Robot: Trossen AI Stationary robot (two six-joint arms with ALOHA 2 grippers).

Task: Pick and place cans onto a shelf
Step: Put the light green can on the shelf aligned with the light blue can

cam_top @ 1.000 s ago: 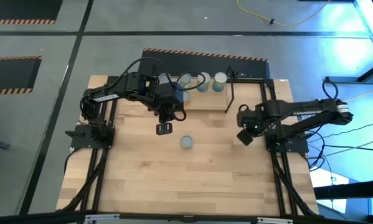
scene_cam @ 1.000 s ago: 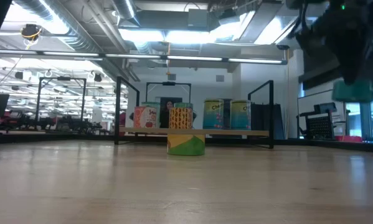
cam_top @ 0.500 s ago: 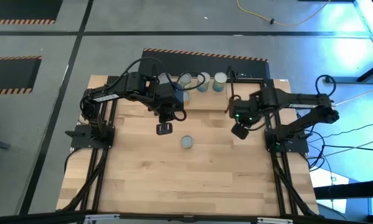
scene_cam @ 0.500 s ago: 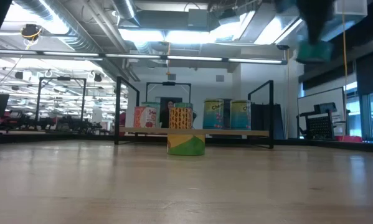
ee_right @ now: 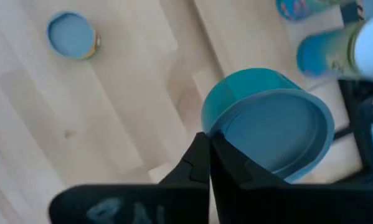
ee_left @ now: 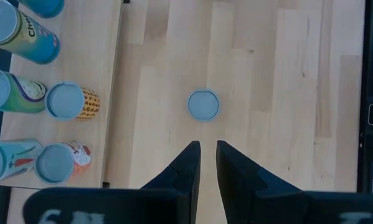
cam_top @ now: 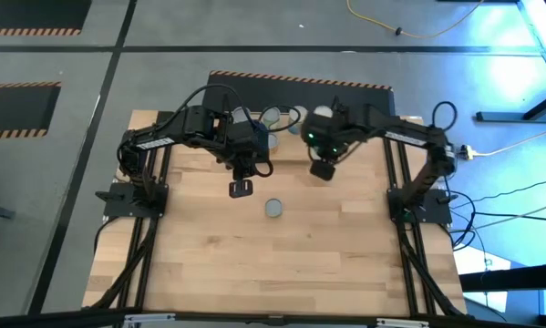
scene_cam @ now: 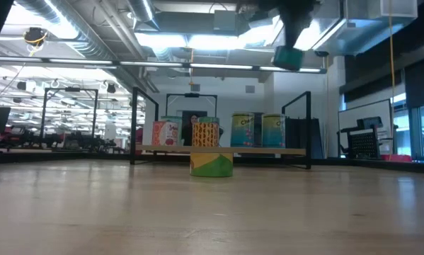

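Observation:
My right gripper [cam_top: 320,169] hangs high over the table's far middle, close to the shelf [scene_cam: 268,151], shut on a teal can [ee_right: 267,124], which also shows in the low view [scene_cam: 291,57]. A green-and-yellow can [cam_top: 273,209] stands upright on its base on the table in front of the shelf. My left gripper [ee_left: 203,152] hovers above and just left of that can [ee_left: 203,104], its fingers a narrow gap apart with nothing between them. Several cans [ee_left: 65,102] stand on the shelf's light board. My right gripper has its shut fingertips [ee_right: 206,149] on the rim of the teal can's top [ee_right: 218,134], at the rim's edge. The fingers come from above, pointing steeply down. The can hangs below them, a little tilted, lifted well clear of the table.
The shelf's black wire loops [scene_cam: 309,127] rise at its ends along the table's far edge. Tall cans [ee_right: 323,53] on the shelf lie close beyond the held can. Black rails [cam_top: 409,246] run along the table's left and right sides; bare wood [cam_top: 282,264] fills the near half.
My right gripper has risen and swung from the table's right side toward the far edge and the shelf, rolling its wrist as it went. It stays shut on the teal can, which has travelled with it, higher above the table.

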